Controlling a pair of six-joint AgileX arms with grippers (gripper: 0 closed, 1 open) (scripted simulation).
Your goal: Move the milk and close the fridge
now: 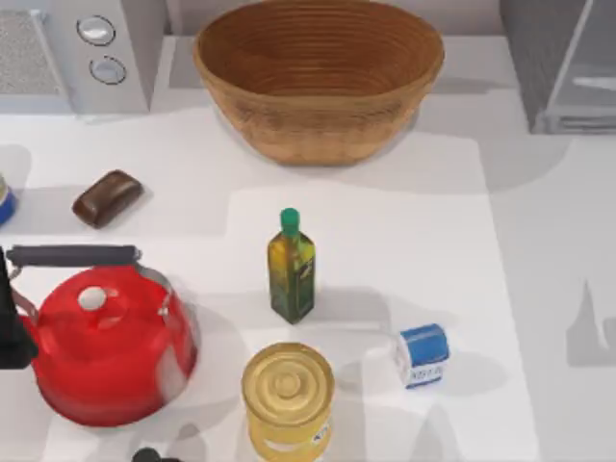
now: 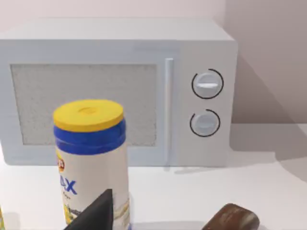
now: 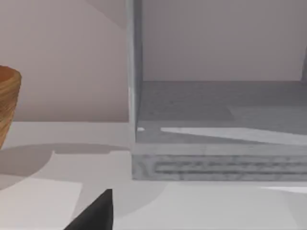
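Note:
The milk (image 1: 422,354), a small white carton with a blue top and label, stands on the table right of centre, near the front. The fridge (image 1: 558,67) is at the back right corner with its pale door panel (image 1: 589,69) swung open. The right wrist view looks into its open grey interior (image 3: 216,110). A dark part of my right gripper (image 3: 93,213) shows low in that view, well short of the fridge. A dark part of my left gripper (image 2: 93,215) points toward a yellow-lidded canister (image 2: 88,158) at the table's left side, far from the milk.
A wicker basket (image 1: 318,72) sits at the back centre and a light grey appliance with two dials (image 1: 101,48) at the back left. An olive oil bottle (image 1: 291,268), a yellow can (image 1: 287,395), a red kettle (image 1: 106,346) and a brown block (image 1: 108,197) stand left of the milk.

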